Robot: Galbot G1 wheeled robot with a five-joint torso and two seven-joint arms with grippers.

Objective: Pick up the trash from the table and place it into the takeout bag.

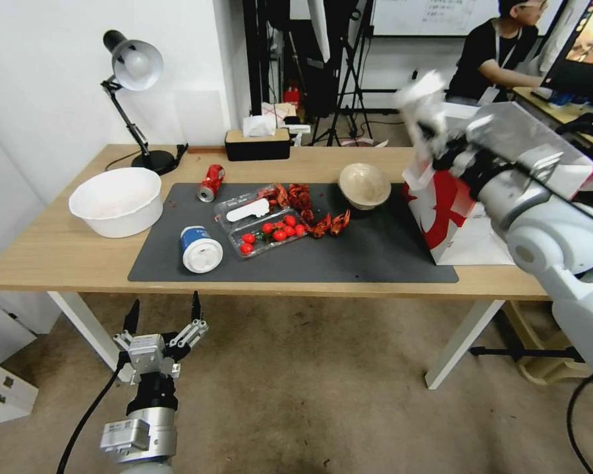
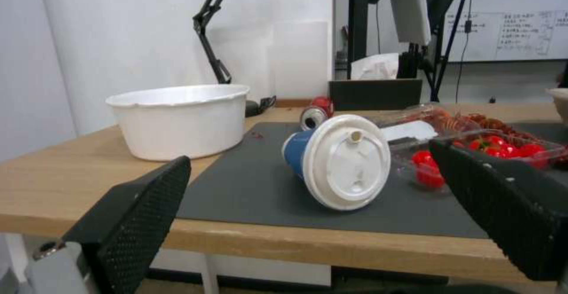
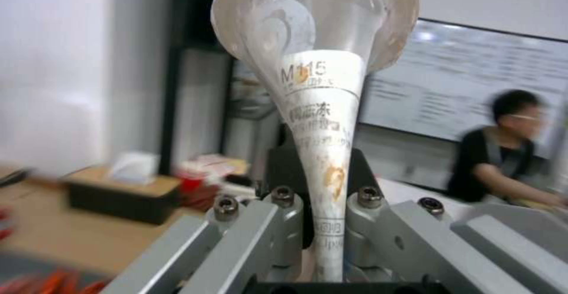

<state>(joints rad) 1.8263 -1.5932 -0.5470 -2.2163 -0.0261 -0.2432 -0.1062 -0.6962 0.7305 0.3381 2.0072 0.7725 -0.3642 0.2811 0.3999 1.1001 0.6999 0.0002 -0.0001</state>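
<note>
We hold the clear plastic cup (image 3: 319, 63) in the right gripper (image 3: 322, 223), whose fingers are closed on it hard enough to crush its body flat. In the head view the cup (image 1: 420, 99) sits raised above the takeout bag (image 1: 451, 217), just over the bag's far-left corner. The bag stands on the right end of the table (image 1: 59, 250), touching the right edge of the grey mat (image 1: 375, 257).

3 pieces of trash lie on the mat: the soda can (image 1: 211, 182) on its side at the rear left, the paper cup (image 1: 200, 249) on its side at the front left, and the beige bowl (image 1: 364, 185) tilted at the rear right. The white bowl (image 1: 116, 201) and the tomato tray (image 1: 270, 234) between them are not trash.

The left gripper (image 1: 163, 322) is held in front of the table's front edge, fingers spread wide and empty, facing the paper cup (image 2: 337, 161).

Risks, as we judge them:
1. A release off-centre lets the cup strike the bag rim and fall outside.
2. The crushed cup may stick to 1 finger on opening.
3. The arm, close to the bag, may tip it.
</note>
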